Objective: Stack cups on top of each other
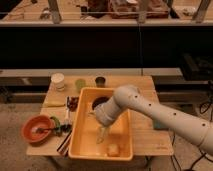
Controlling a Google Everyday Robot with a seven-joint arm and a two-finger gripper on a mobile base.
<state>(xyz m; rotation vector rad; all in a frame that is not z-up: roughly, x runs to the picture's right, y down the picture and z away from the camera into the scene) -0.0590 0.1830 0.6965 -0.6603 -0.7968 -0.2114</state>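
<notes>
Three small cups stand in a row along the table's far edge: a pale yellow cup [58, 81] at the left, a light green cup [80, 84] in the middle and a dark brownish-grey cup [100, 81] at the right. They stand apart, none on another. My white arm comes in from the right and bends down into a yellow tub [80, 142]. My gripper [102, 134] hangs inside the tub near its middle, well in front of the cups.
A wider dark bowl [99, 102] lies in the tub's far end and a pale lump [113, 149] in its near end. An orange bowl [36, 128] with utensils sits at the front left. A yellow item [54, 104] lies left of the tub.
</notes>
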